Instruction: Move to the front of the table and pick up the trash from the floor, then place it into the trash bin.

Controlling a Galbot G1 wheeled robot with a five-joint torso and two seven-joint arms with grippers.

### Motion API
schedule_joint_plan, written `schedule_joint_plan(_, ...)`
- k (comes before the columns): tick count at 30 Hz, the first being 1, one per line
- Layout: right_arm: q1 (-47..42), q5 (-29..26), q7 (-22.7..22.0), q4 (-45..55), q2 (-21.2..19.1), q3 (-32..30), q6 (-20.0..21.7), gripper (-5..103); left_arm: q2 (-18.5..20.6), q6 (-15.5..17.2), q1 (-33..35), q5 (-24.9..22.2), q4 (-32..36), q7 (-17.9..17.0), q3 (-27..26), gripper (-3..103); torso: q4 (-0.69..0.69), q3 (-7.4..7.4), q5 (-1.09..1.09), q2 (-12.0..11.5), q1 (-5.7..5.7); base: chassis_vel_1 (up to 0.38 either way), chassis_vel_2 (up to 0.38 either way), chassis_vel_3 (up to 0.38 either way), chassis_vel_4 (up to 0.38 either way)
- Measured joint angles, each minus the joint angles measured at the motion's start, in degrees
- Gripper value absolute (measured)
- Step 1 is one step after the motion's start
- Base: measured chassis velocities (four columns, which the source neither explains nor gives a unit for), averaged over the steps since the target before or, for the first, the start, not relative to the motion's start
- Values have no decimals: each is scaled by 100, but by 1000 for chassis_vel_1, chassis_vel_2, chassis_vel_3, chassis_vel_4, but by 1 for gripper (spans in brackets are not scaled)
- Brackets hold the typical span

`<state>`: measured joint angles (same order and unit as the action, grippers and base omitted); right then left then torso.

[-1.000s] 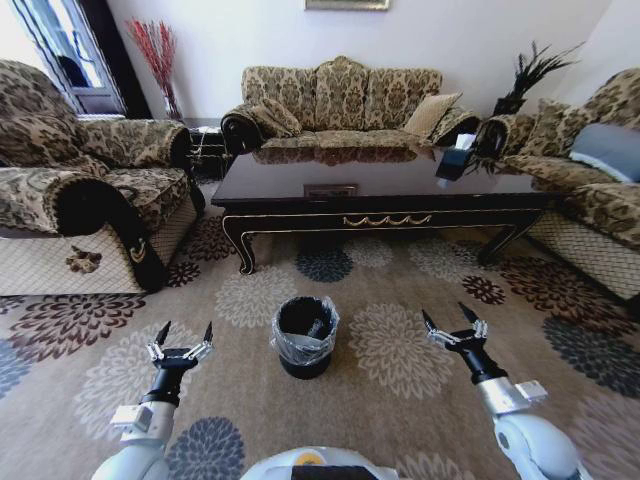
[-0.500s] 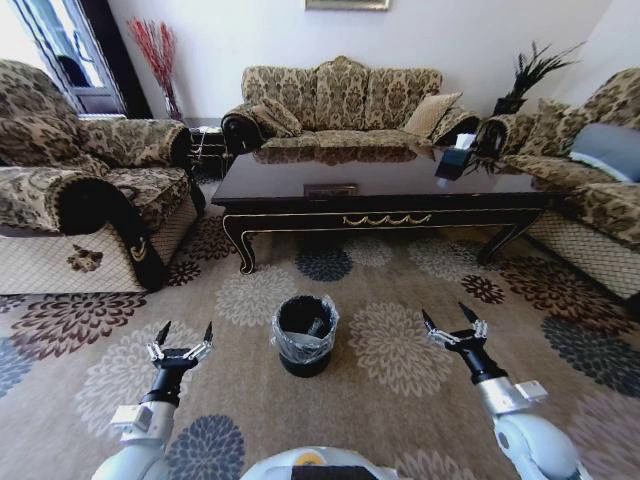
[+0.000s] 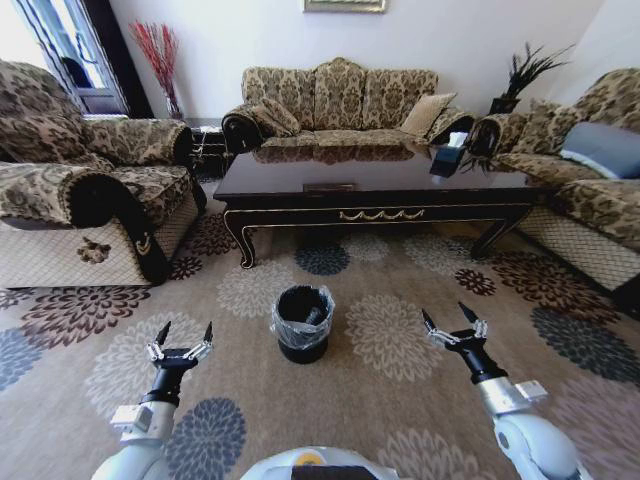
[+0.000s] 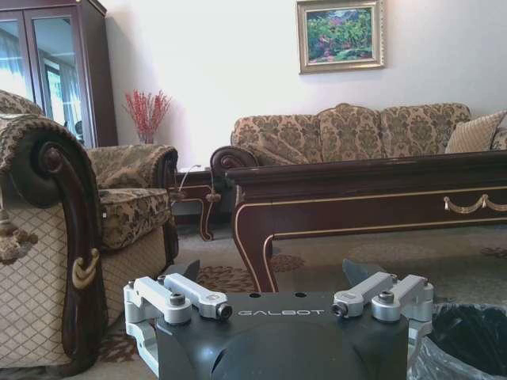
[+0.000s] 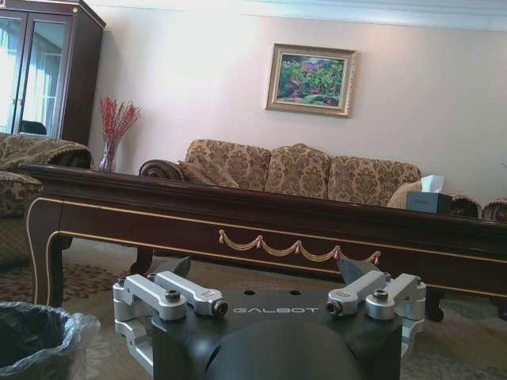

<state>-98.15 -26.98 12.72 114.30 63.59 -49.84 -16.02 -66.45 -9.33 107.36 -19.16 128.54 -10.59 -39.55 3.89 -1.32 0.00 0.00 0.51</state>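
Note:
The trash bin (image 3: 303,322), black with a clear liner, stands on the flowered carpet between my two arms and ahead of them. A small pale shape lies inside it; I cannot tell what it is. No trash lies on the carpet in view. The table (image 3: 380,185) of dark glossy wood stretches across behind the bin. My left gripper (image 3: 186,331) hovers open and empty to the bin's left, and my right gripper (image 3: 445,315) hovers open and empty to its right. The left gripper (image 4: 276,273) has the bin (image 4: 467,340) beside it; the right gripper (image 5: 267,267) faces the table (image 5: 238,214) with the bin (image 5: 40,336) alongside.
A patterned armchair (image 3: 90,200) stands at the left, a sofa (image 3: 340,100) behind the table and another sofa (image 3: 590,180) at the right. A dark tissue box (image 3: 447,158) sits on the table's right end. Open carpet surrounds the bin.
The whole head picture has shifted a little, with bin and table now slightly higher and smaller, so the camera has moved. Both grippers hold the same open pose.

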Motion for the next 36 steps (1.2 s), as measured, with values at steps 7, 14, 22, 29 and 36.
schedule_joint_plan(7, 0, 0, 0, 0, 0, 0, 0, 100, 0, 0, 0, 0, 0, 0, 0, 100, 0, 0, 0, 0, 0, 111, -111, -122, 117)
schedule_joint_plan(14, 0, 0, 0, 0, 0, 0, 0, 100, 1, 0, 0, 0, 0, 0, 0, 100, 0, 0, -1, 0, 0, 126, -129, -134, 130)
schedule_joint_plan(22, 0, 0, 0, 0, 0, 0, 0, 100, 0, 1, 0, 0, 0, 0, 1, 100, 0, 0, -1, 0, 0, 142, -151, -146, 162)
schedule_joint_plan(29, 0, 0, -1, 1, 0, 0, 0, 100, 0, 1, 0, 0, 0, -1, 1, 100, 0, 0, 0, 0, 0, 171, -158, -162, 165)
schedule_joint_plan(36, 0, 0, 0, 1, 0, 0, 0, 100, 1, 0, 0, -1, 0, -1, 0, 100, 0, 0, -1, 0, 0, 163, -160, -156, 164)
